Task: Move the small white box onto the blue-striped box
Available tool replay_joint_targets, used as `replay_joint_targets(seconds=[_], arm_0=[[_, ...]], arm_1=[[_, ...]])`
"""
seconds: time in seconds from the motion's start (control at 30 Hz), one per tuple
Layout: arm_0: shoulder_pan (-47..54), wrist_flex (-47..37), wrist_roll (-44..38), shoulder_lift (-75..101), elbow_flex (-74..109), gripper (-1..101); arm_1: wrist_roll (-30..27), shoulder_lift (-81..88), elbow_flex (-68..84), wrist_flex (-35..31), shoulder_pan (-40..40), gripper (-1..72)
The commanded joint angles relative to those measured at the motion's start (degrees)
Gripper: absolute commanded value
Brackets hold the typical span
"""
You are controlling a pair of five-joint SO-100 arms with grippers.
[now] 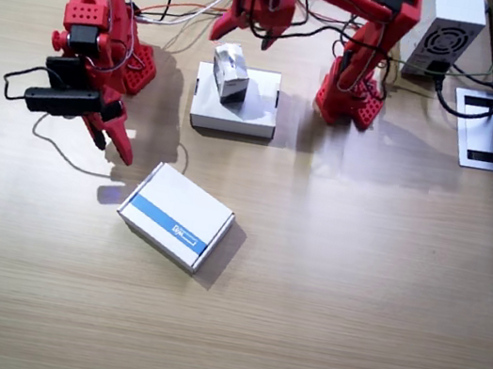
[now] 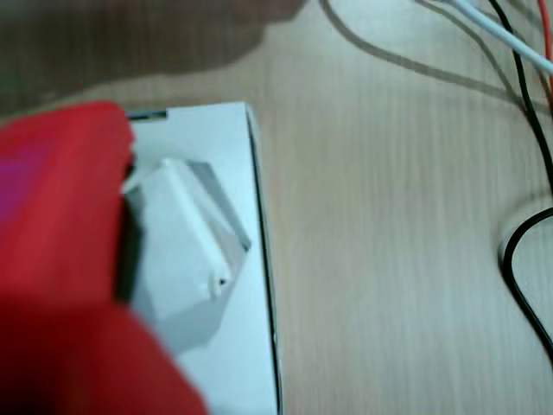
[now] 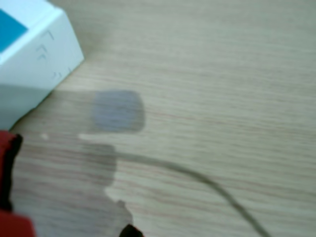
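Red gripper plastic fills the lower left of a wrist view, right next to the small white box (image 2: 186, 251). That little box stands tilted on top of the plain flat white box (image 1: 235, 101) near the top middle of the fixed view. The left gripper (image 1: 248, 24) hangs just above it, and I cannot tell if its jaws are wide or narrow. The right gripper (image 1: 114, 134) rests at the left, its jaws hard to read too. The blue-striped box (image 1: 176, 216) lies lower, a bit left of middle, with bare table around it. I think the tilted little box could tip over or slide off the edge if a finger bumps it.
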Motion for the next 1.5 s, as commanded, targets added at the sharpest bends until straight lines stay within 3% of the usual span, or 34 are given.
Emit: replay_joint_targets(seconds=[0.0, 0.2, 0.53, 0.87, 1.1, 1.27, 1.37, 1.47], arm_0=[[0.09, 1.85, -1.85, -3.87, -4.13, 51], [-6.94, -4.04, -0.18, -9.05, -1.14, 53], [-15.47, -13.62, 3.34, -16.70, 1.49, 51], [-7.03, -15.21, 2.81, -10.11, 11.25, 33], [-6.94, -11.07, 2.90, -5.27, 8.79, 40], [-5.27, -9.32, 4.75, -6.94, 6.59, 16], [-5.89, -8.79, 4.75, -8.61, 5.45, 9], [-8.00, -7.03, 5.45, -9.49, 2.90, 8]], arm_1=[[-2.29, 4.48, -0.18, 0.35, 0.53, 42.9], [-4.13, 17.67, 2.72, 8.79, 0.26, 42.9], [-4.75, 18.28, 2.90, 9.05, 0.97, 42.8], [-5.27, 18.46, 3.25, 8.44, 1.32, 42.5], [-5.19, 18.46, 3.16, 8.96, 1.05, 42.8], [-4.92, 18.46, 3.16, 8.88, 1.05, 42.5], [-4.75, 18.46, 3.16, 8.88, 1.14, 42.3], [-4.75, 18.46, 3.16, 8.96, 1.14, 42.3]])
